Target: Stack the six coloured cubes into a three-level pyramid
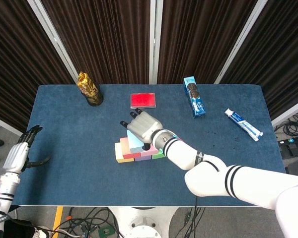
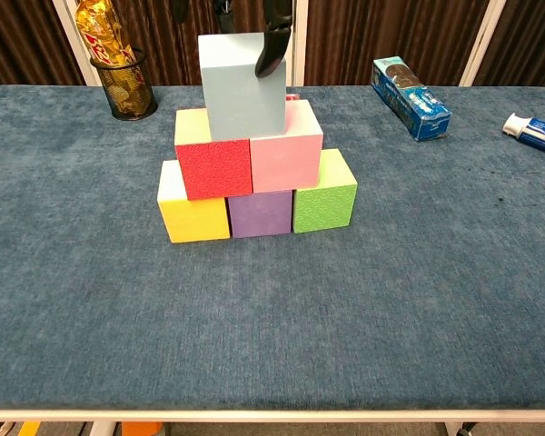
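A three-level stack stands mid-table. The yellow cube [image 2: 193, 216], purple cube [image 2: 261, 213] and green cube [image 2: 324, 202] form the bottom row. On them sit the red cube [image 2: 215, 165] and pink cube [image 2: 287, 156]. The light blue cube [image 2: 242, 86] is on top, over the seam between red and pink. My right hand [image 1: 145, 126] grips it from above, with a dark fingertip [image 2: 274, 45] against its front face. My left hand [image 1: 19, 156] hangs off the table's left edge, fingers apart, holding nothing.
A black mesh cup with a gold packet [image 2: 118, 77] stands at the back left. A red box [image 1: 143, 100] lies behind the stack. At the back right is a blue biscuit box [image 2: 409, 95], and a toothpaste tube [image 2: 536, 132] lies at the far right.
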Motion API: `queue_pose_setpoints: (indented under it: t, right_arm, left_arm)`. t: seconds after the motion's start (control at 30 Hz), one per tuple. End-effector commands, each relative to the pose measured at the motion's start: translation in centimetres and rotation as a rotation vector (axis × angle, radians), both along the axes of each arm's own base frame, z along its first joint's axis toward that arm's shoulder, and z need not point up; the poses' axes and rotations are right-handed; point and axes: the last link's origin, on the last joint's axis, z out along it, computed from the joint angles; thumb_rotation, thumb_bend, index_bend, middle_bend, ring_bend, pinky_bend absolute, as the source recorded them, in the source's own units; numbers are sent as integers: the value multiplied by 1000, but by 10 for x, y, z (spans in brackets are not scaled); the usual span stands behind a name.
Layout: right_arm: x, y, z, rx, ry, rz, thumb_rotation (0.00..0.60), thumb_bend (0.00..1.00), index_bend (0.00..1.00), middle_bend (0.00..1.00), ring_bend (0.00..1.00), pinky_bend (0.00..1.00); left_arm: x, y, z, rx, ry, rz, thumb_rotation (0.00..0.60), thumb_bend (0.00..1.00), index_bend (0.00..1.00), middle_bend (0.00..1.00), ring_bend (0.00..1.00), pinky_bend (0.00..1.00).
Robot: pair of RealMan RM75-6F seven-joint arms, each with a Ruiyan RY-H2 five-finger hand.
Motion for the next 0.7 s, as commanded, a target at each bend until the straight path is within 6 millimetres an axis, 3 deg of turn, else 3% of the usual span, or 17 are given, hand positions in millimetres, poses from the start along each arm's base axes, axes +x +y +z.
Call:
queue_pose_setpoints:
  t: [0.03,0.33,0.7]
  right_arm:
    - [0,0,0,-1,2,-2,600,200,0,499,23,0]
    - [-1,-1,-3,-5,3,-6,600,176,0,486,23,0]
    - [-1,0,-3,11,-12,-16,600,31,0,309,7,0]
  left_arm:
    - [0,0,0,0,0,1,600,197,75,17,0,0]
    - [-1,0,0,-2,-2,2,600,197,75,16,0,0]
    - [-1,-1,0,-1,-1,4,600,197,75,17,0,0]
